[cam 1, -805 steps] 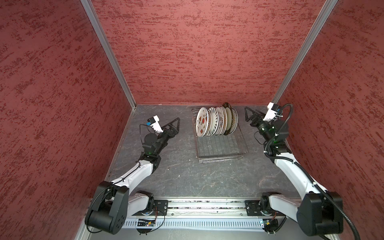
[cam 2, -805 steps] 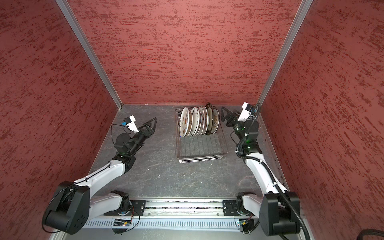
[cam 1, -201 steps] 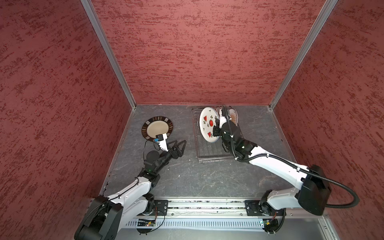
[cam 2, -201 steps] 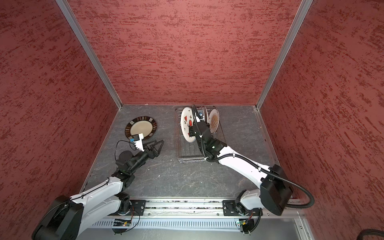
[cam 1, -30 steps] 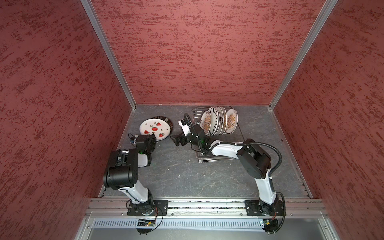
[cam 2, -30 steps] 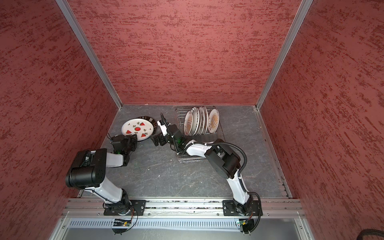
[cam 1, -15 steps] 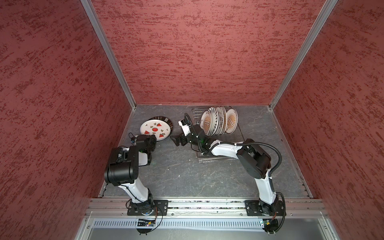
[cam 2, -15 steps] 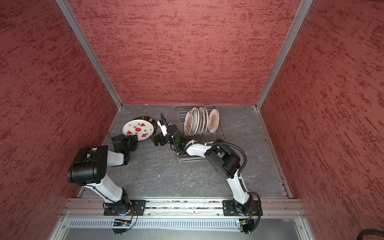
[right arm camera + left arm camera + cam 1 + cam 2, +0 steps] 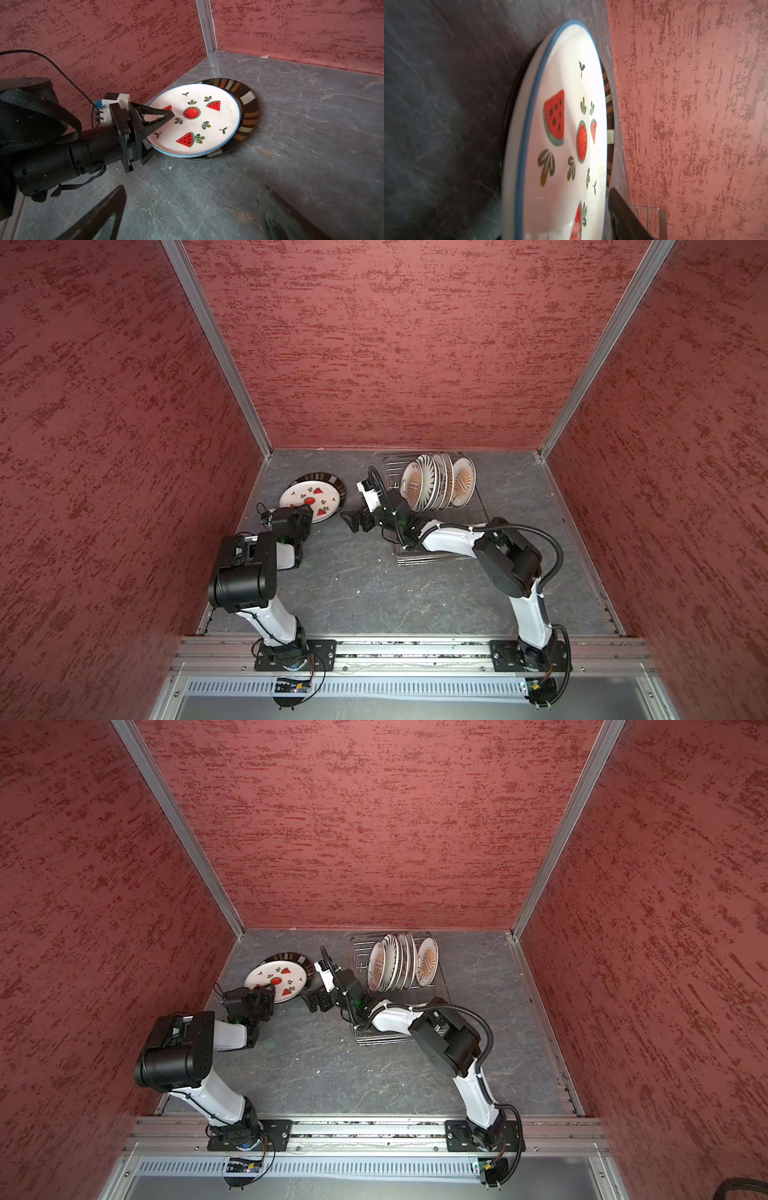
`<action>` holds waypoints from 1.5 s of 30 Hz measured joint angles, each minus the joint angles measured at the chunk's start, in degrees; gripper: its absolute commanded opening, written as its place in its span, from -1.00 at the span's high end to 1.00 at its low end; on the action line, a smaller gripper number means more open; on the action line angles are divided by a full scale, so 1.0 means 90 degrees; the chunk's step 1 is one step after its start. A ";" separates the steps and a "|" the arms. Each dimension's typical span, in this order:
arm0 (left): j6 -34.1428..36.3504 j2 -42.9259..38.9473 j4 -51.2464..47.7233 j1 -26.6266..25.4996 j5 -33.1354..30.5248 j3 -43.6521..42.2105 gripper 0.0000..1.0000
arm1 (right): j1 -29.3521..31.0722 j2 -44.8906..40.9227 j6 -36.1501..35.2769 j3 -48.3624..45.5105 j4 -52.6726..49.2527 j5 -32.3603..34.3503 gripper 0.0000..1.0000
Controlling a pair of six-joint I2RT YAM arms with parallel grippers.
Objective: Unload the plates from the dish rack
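Note:
The watermelon plate (image 9: pixel 309 497) (image 9: pixel 195 120) lies flat on a dark-rimmed striped plate (image 9: pixel 332 481) (image 9: pixel 247 116) at the far left of the floor. My left gripper (image 9: pixel 305 512) (image 9: pixel 161 135) is at its near rim, open, one finger above the rim and one below. In the left wrist view the watermelon plate (image 9: pixel 560 145) fills the frame beside one dark finger (image 9: pixel 623 216). Several plates (image 9: pixel 436 485) (image 9: pixel 399 965) stand upright in the dish rack (image 9: pixel 478 526) (image 9: pixel 440 1002). My right gripper (image 9: pixel 353 522) (image 9: pixel 195 197) hovers open and empty over bare floor between the rack and the flat plates.
Red textured walls close in on three sides, and the left wall runs right next to the stacked plates. The right forearm lies across the rack's near half. Grey stone floor stretches in front of both arms.
The left gripper's jaws have spread apart at the watermelon plate's rim; the plate has barely moved. The right arm has stayed where it was.

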 measured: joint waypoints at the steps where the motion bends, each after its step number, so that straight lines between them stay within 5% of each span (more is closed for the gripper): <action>1: 0.0017 -0.0056 -0.0158 0.0000 -0.0053 0.0068 -0.17 | 0.0000 0.0000 0.0000 0.0000 0.0000 0.0000 -0.98; 18: 0.0262 -0.0447 -0.2059 -0.0168 -0.1066 0.0721 -0.23 | 0.0000 0.0002 -0.0005 0.0000 -0.0007 0.0007 -0.98; 45: 0.0376 -0.0087 -0.2200 -0.0486 -0.1800 0.1073 -0.26 | 0.0000 0.0107 -0.0002 0.0000 -0.0019 0.0027 -0.98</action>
